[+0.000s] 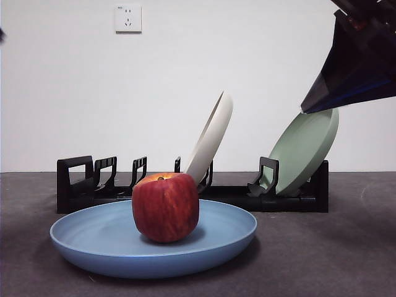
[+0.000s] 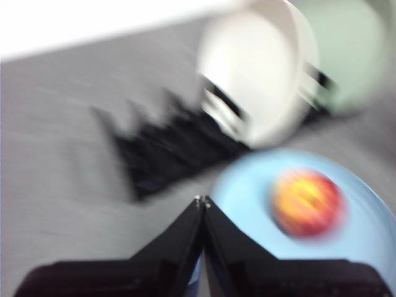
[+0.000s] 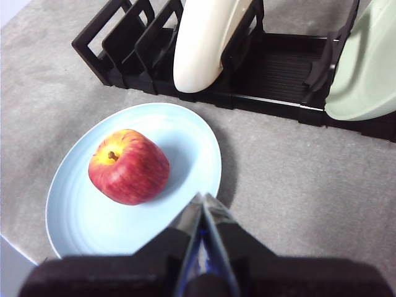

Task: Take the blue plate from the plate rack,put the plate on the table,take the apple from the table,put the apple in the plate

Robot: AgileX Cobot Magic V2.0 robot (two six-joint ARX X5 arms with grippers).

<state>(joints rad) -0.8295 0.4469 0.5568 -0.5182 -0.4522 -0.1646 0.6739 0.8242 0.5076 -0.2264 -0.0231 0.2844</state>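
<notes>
The red apple [image 1: 165, 207] rests upright in the middle of the blue plate [image 1: 99, 238], which lies flat on the dark grey table [image 1: 346, 247] in front of the black plate rack [image 1: 80, 185]. Both also show in the right wrist view, the apple [image 3: 129, 166] on the plate [image 3: 185, 136], and blurred in the left wrist view, the apple [image 2: 307, 203] on the plate [image 2: 247, 185]. My right gripper [image 3: 203, 197] is shut and empty, raised to the right of the plate; it shows at the front view's top right [image 1: 312, 104]. My left gripper [image 2: 203, 201] is shut and empty, above the plate's near-left side.
A cream-white plate [image 1: 212, 137] leans in the rack's middle and a sage-green plate [image 1: 304, 150] leans at its right end. The rack's left holders [image 3: 124, 37] hold nothing. A wall with a socket [image 1: 128, 18] stands behind.
</notes>
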